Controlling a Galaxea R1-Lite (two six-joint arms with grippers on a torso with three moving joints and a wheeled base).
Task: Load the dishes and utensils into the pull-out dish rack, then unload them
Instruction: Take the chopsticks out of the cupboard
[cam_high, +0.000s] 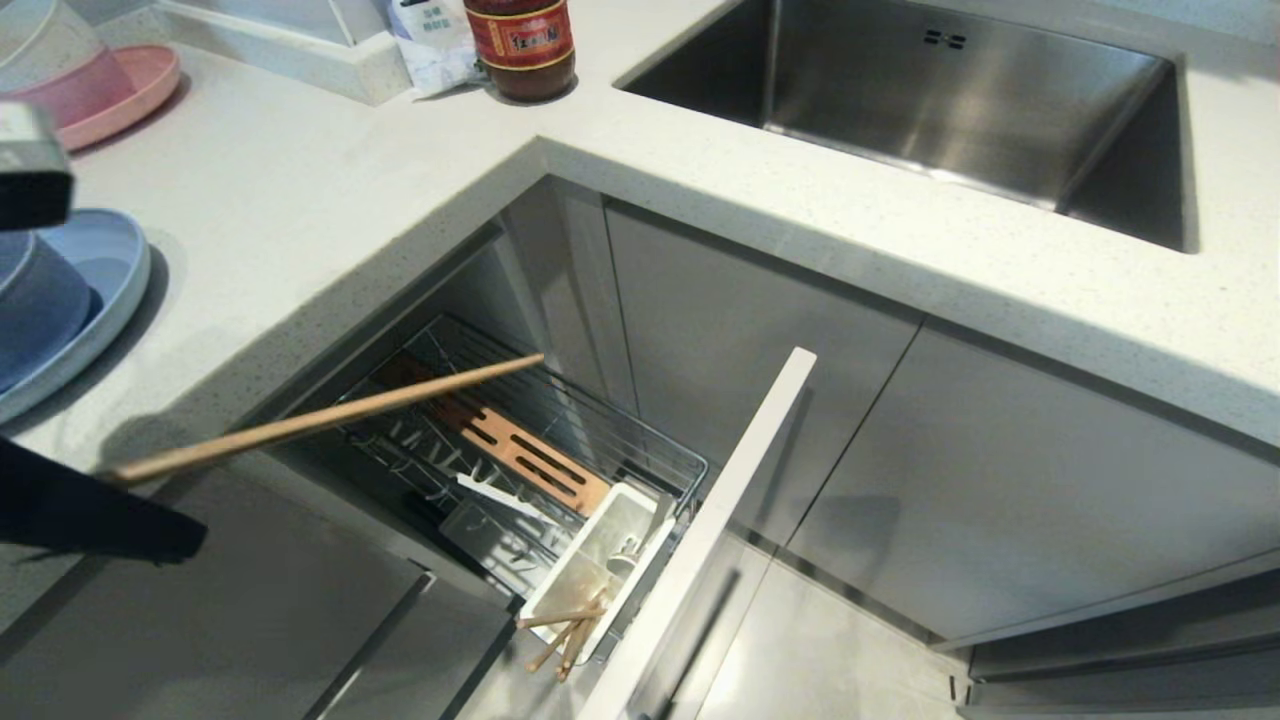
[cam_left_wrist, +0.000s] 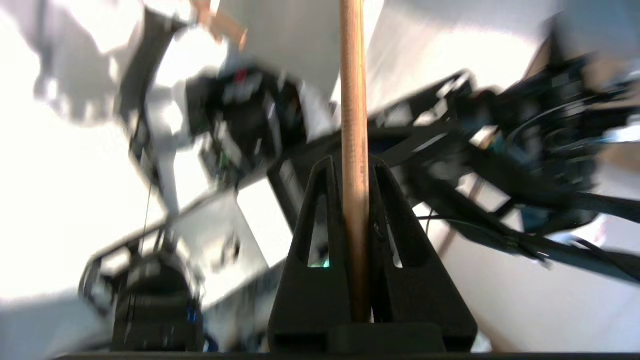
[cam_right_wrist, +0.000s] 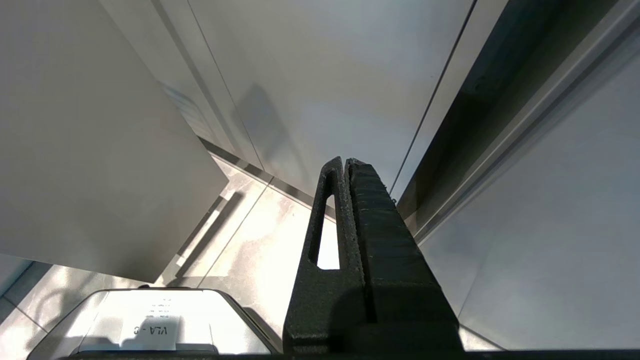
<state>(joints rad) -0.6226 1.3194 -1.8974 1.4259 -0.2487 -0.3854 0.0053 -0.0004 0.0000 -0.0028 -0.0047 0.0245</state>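
Note:
My left gripper (cam_left_wrist: 354, 165) is shut on a light-brown wooden chopstick (cam_left_wrist: 353, 100). In the head view this chopstick (cam_high: 330, 418) slants out from the gripper (cam_high: 120, 490) at the left edge, over the open pull-out dish rack (cam_high: 560, 420). Other wooden chopstick ends (cam_high: 562, 632) poke from the near end of the rack's white utensil box (cam_high: 585, 565). A silvery piece that looks like the fork (cam_high: 657, 517) lies in that box. The light-blue bowl (cam_high: 35, 305) sits on the light-blue plate (cam_high: 115, 285) on the counter, far left. My right gripper (cam_right_wrist: 345, 161) is shut and empty, well above the floor.
The rack's pale-grey front panel (cam_high: 720, 500) juts out towards me. A steel sink (cam_high: 950, 100) lies at the back right. A sauce bottle (cam_high: 520, 45), a white packet (cam_high: 435, 45) and a pink plate (cam_high: 125, 95) stand at the back of the counter.

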